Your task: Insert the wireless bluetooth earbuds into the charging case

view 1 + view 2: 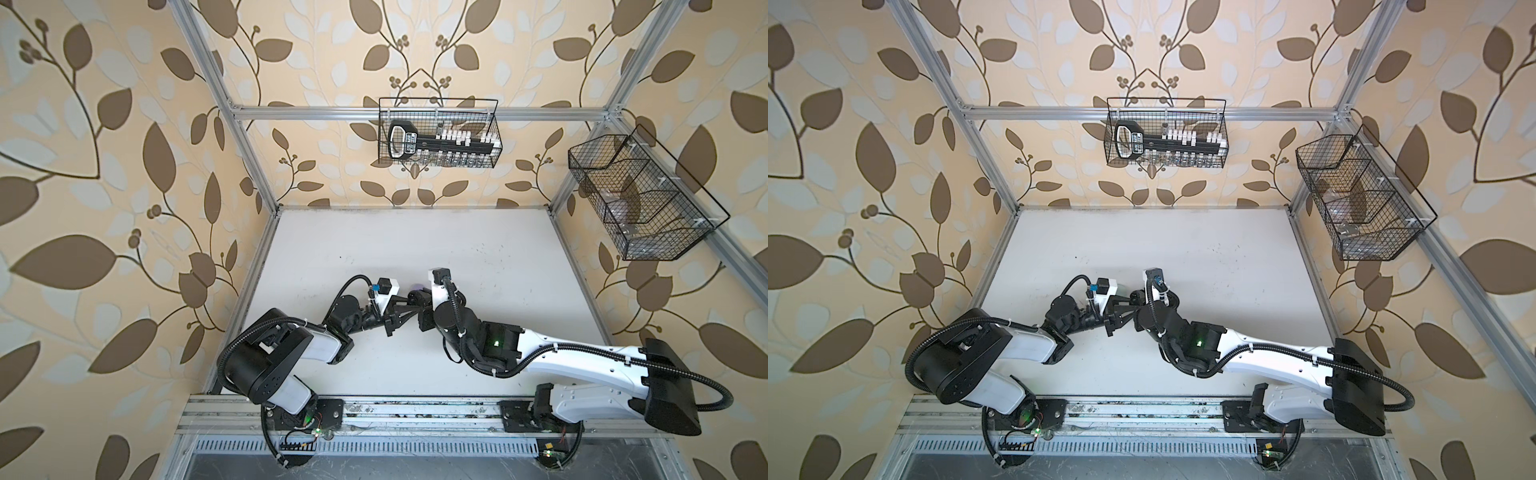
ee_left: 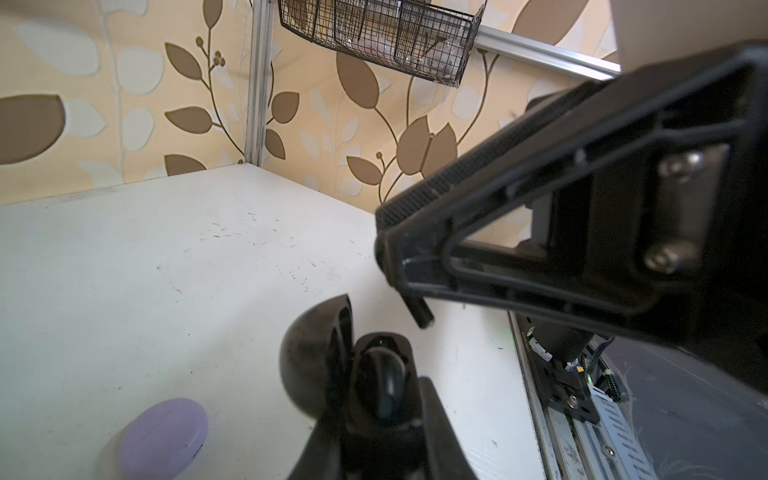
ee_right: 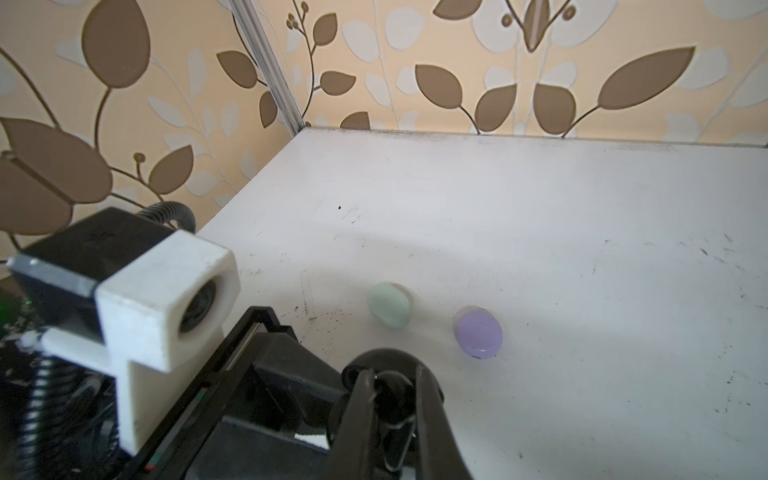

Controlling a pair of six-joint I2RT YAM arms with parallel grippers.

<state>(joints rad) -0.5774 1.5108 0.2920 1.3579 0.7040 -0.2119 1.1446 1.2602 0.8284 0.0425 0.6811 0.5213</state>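
Jaws on both arms were closed down. The left gripper point(image 2: 388, 245) pinched a black earbud point(image 2: 420, 313) at its fingertips, with only the stem poking out below. The right gripper point(image 3: 392, 395) clamped the black charging case point(image 2: 309, 357) between its two fingers, lid swung open. The held earbud hung just beside the case's open mouth; I could not tell if it was touching. A second black earbud point(image 2: 388, 374) sat in a slot of the case. The case was held up above the middle of the white table point(image 3: 540, 208), between both grippers in both top views. The lilac case point(image 3: 478, 332) and mint case point(image 3: 388, 305) lay closed on the table just beyond it, near each other but apart. No other earbuds could be made out.
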